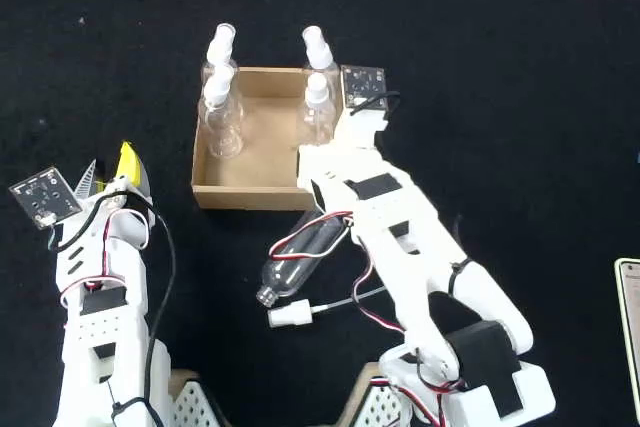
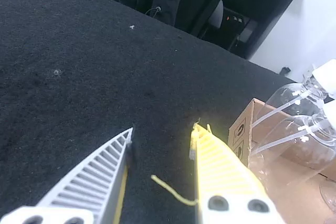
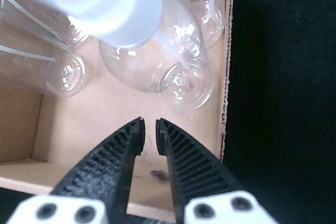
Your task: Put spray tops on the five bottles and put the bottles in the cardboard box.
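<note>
Bottles with spray tops fitted are seen standing in the cardboard box (image 1: 250, 197), four in all: two (image 1: 222, 122) (image 1: 220, 52) against its left wall and two (image 1: 318, 102) (image 1: 317, 47) against its right wall, with a strip of bare box floor left open between the pairs. A fifth bottle (image 1: 305, 252), uncapped, is laid on its side on the black table cloth (image 1: 520, 97) just in front of the box, its open neck turned away from the box. The loose spray top (image 1: 290, 315) is laid just beside that neck, its thin tube stretched out under the right arm. The right arm is extended forward over the lying bottle and over the box's front right corner. Its right gripper (image 3: 149, 129) is held above the box floor, close to the right wall and near the base of the closest standing bottle. Its black fingers are drawn almost together, a thin slit being left between the tips, and nothing is held. The left arm is set well to the left of the box. The left gripper (image 2: 164, 128) is pointed across open cloth, its grey and yellow fingers spread apart around nothing, and the box's left back corner is seen just beyond the yellow finger. Wide bare cloth is left on both sides of the box.
</note>
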You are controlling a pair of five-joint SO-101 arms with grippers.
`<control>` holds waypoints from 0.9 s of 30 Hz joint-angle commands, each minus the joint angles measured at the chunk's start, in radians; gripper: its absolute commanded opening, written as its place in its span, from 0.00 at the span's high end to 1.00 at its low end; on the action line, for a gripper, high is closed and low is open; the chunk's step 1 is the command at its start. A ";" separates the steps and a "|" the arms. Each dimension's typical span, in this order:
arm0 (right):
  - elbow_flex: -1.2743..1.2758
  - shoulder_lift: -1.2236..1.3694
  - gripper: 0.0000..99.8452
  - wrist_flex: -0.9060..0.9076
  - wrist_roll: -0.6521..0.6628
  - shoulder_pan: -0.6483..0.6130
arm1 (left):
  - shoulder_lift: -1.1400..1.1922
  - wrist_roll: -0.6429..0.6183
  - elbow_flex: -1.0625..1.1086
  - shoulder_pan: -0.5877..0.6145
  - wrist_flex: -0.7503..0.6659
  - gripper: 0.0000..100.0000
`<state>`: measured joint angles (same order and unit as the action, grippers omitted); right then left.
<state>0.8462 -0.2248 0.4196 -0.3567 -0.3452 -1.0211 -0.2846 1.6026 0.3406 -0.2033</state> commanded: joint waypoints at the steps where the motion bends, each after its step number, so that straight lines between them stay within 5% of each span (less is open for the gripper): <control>1: -0.085 0.035 0.99 0.002 -0.008 -0.017 | -0.009 -0.003 -0.022 0.008 -0.029 0.84; 27: -0.133 0.110 0.99 -0.029 0.002 0.009 | -0.011 -0.003 -0.022 0.010 -0.029 0.84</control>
<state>0.7725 -0.1066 0.4196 -0.3567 -0.3452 -1.0211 -0.2846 1.6026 0.3406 -0.2033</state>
